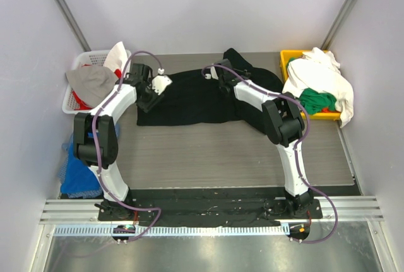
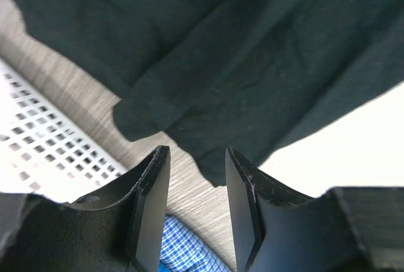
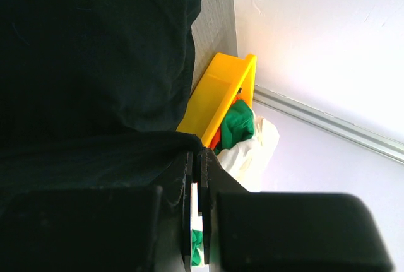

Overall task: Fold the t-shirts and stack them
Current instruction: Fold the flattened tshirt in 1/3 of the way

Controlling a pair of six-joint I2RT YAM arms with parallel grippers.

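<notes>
Looking across the table, we are seeing the black shirt lying spread out, the yellow bin of white and green shirts beside its right end, the white basket beside its left. Our right gripper is pinching its fabric; our left gripper is hovering at its left edge, jaws apart.

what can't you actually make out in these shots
Top view: the tips of the right hand, hidden under its own wrist.
Right wrist view: whether that shut hand pinches the black t-shirt; fabric drapes over the tips.
Left wrist view: the white basket, cut off by the left edge.
Top view: how many shirts fill the yellow bin; they overlap in a heap.
</notes>
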